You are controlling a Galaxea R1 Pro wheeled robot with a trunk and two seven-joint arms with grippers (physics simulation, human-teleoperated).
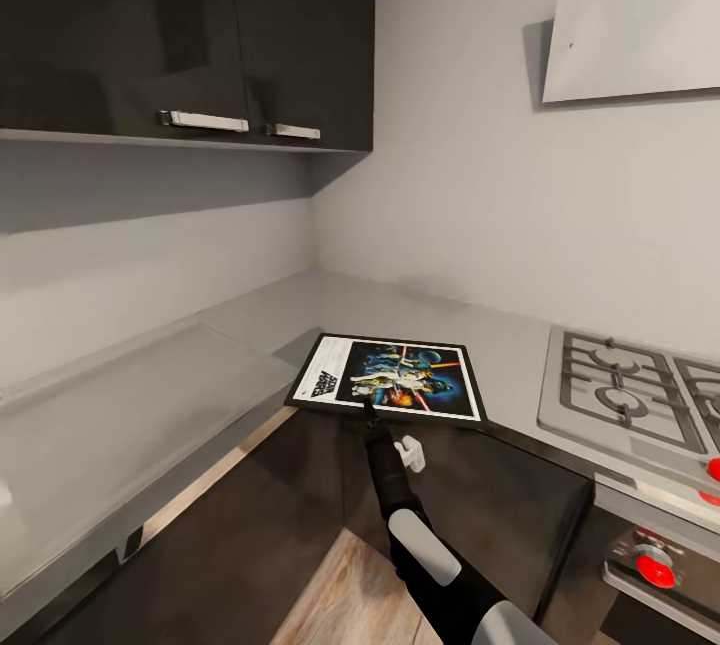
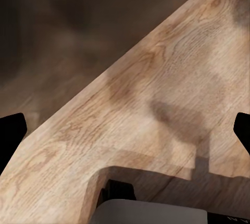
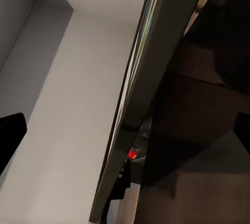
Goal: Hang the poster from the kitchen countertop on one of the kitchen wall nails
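The poster [image 1: 400, 377] lies flat on the light-grey kitchen countertop [image 1: 180, 395] near its inner corner, and its front edge reaches the counter's lip. My right arm reaches up from below, with the right gripper [image 1: 369, 415] at the middle of that front edge. In the right wrist view the poster's thin black edge [image 3: 156, 62] runs between the fingers of the right gripper [image 3: 126, 133], which stand wide apart and open. The left gripper [image 2: 125, 133] is open with nothing in it, over the wooden floor [image 2: 156, 78].
A gas hob [image 1: 620, 390] with red knobs [image 1: 655, 565] sits just right of the poster. A white hood [image 1: 640, 20] hangs above it. Dark wall cabinets [image 1: 200, 25] overhang the left counter run. Glossy dark cabinet fronts [image 1: 490, 505] stand below the counter.
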